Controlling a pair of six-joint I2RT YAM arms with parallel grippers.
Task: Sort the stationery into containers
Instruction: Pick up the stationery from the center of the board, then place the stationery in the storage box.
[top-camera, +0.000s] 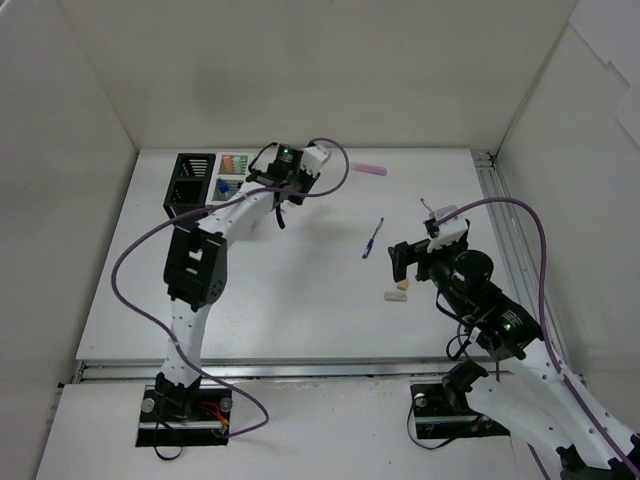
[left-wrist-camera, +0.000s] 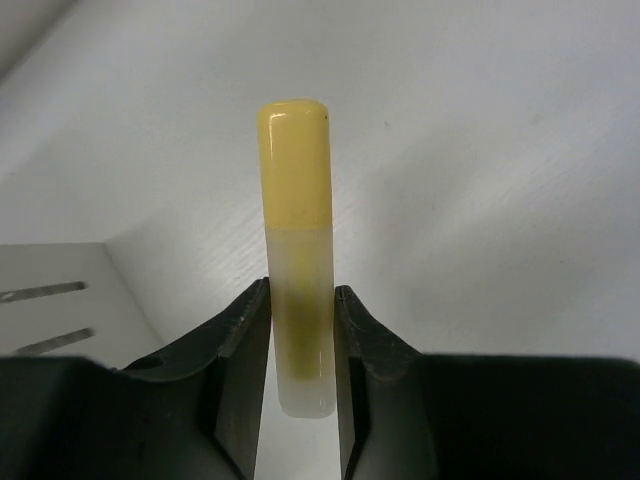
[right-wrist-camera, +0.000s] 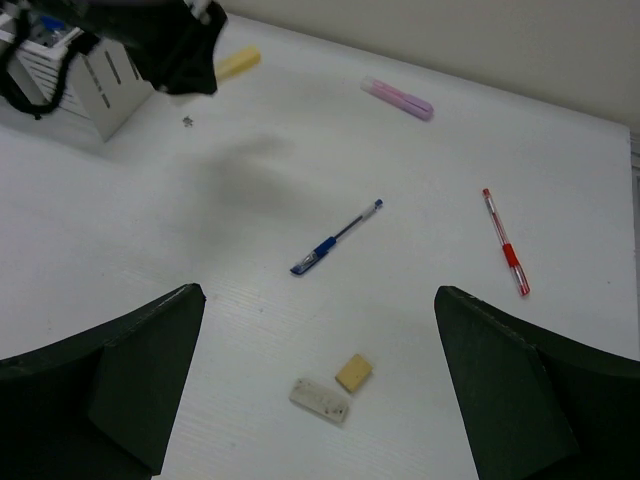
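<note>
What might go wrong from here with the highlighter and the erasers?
The left pincer grips the yellow highlighter near one end only; the long free part may tilt or slip when lifted. The right pincer hangs open high above the table, well away from the beige eraser and the pale eraser, which lie very close; closing on one may catch both.

The top view looks down on the whole surface from high at its near edge. The left wrist view hugs the left end effector. The right wrist view, higher, shares the blue pen ahead with the top view.
</note>
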